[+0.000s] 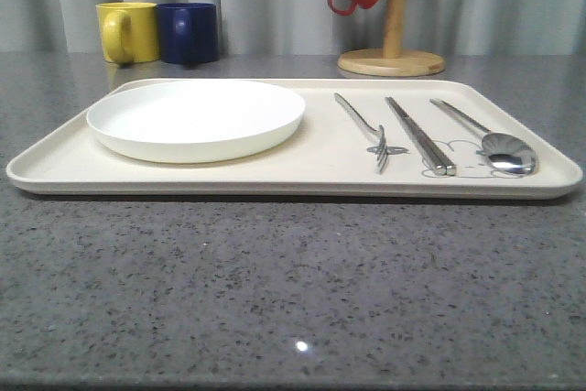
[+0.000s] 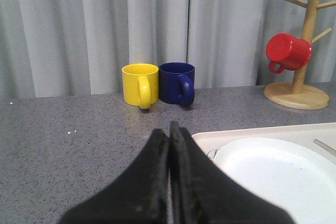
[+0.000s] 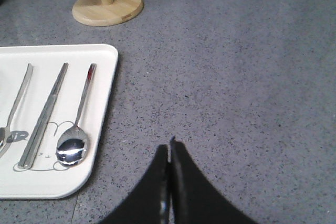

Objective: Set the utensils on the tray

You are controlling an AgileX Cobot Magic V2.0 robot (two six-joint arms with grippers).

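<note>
1. The fork (image 1: pixel 369 129), chopsticks (image 1: pixel 419 135) and spoon (image 1: pixel 490 137) lie side by side on the tray (image 1: pixel 302 177), right of the plate (image 1: pixel 196 117).
2. The left gripper (image 2: pixel 169 132) has its fingers pressed together, empty, partly hiding the tray's corner.
3. The right gripper (image 3: pixel 169 150) is likewise closed, over the bare table (image 3: pixel 236 66).
4. The chopstick tips cover part of the tray's rabbit drawing (image 3: pixel 50 145).

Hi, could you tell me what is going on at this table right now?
Nothing is being handled at this moment. The fork, chopsticks and spoon lie side by side on the right part of the tray, next to a white plate. The left gripper is shut and empty, near the tray's left end. The right gripper is shut and empty over the bare counter beside the tray. The job looks done.
</note>
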